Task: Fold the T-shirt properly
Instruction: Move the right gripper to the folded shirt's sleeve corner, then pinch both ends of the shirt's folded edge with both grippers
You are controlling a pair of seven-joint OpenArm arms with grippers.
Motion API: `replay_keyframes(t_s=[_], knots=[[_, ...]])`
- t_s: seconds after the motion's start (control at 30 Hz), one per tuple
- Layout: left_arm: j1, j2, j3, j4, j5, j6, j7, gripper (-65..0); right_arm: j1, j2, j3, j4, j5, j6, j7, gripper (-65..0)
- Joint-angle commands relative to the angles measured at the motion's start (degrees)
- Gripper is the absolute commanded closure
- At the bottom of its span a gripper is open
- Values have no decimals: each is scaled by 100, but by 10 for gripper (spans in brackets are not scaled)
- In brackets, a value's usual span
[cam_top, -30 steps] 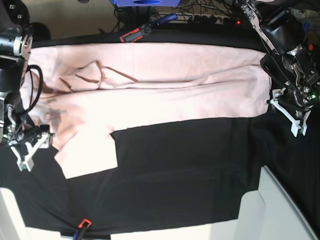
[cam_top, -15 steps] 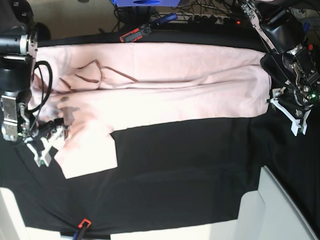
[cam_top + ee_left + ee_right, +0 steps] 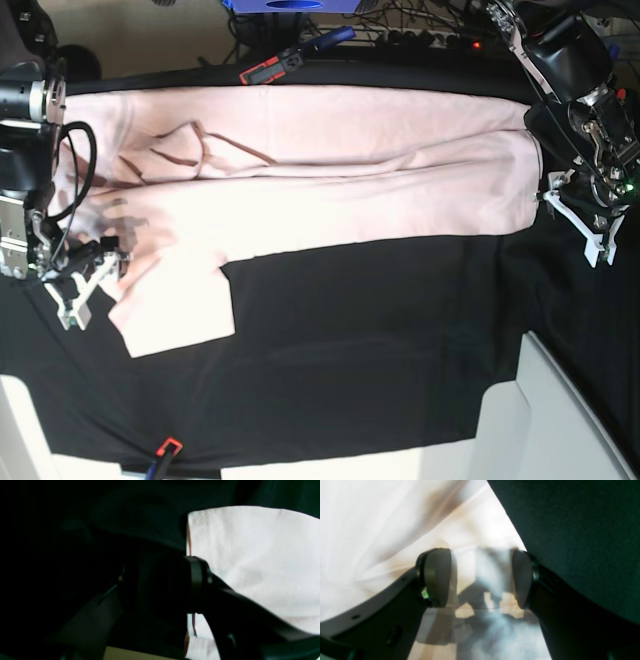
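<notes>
I'm looking down on the pale pink T-shirt point(image 3: 300, 190), which is lying spread lengthwise across the far half of the black table cloth point(image 3: 380, 340), folded along its length, with one short sleeve point(image 3: 175, 305) sticking out toward me near the base view's left end. My right gripper point(image 3: 85, 285) is sitting low at that sleeve end; through its wrist camera I'm seeing the two fingers point(image 3: 437, 577) standing clearly apart, with pink fabric and its edge lying between and beneath them, and nothing clamped. Whether the pads are actually touching the cloth I cannot tell. My left gripper point(image 3: 585, 225) is hanging at the opposite end, just beside the shirt's hem edge point(image 3: 530, 180). Its wrist view is mostly dark: I'm making out one finger point(image 3: 200, 585) in front of the pale fabric, but the other is lost in shadow, so I cannot tell how far those jaws are standing apart or whether they are gripping anything.
</notes>
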Motion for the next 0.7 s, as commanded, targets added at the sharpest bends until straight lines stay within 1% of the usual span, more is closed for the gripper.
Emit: replay_keyframes(t_s=[0.0,0.2,0.23,0.3,0.37,0.43,0.5,0.57,0.67], knots=[[-79,-106,3,115,-36,1,-70,-289,108,90,-12,55,2,-7,-27,-373],[-79,-106,-6,115,-36,1,-70,-289,258,99,-21,11,-42,-7,16,-374],[-79,-106,-6,115,-36,1,-70,-289,293,99,-21,11,-148,-7,16,-384],[-70,-106,-24,115,-36,1,-70,-289,345,99,-12,11,-535,-7,34,-427],[-70,-106,-24,115,-36,1,-70,-289,381,99,15,11,-833,-7,34,-444],[-70,-106,-24,115,-36,1,-70,-289,416,107,15,11,-851,-7,43,-441],[-70,-106,-24,115,-36,1,-70,-289,451,239,32,2,-833,-7,43,-443],[-70,-106,-24,115,-36,1,-70,-289,451,301,50,2,-833,-7,43,-443],[-70,-106,-24,115,-36,1,-70,-289,451,318,489,2,-833,-7,16,-443]])
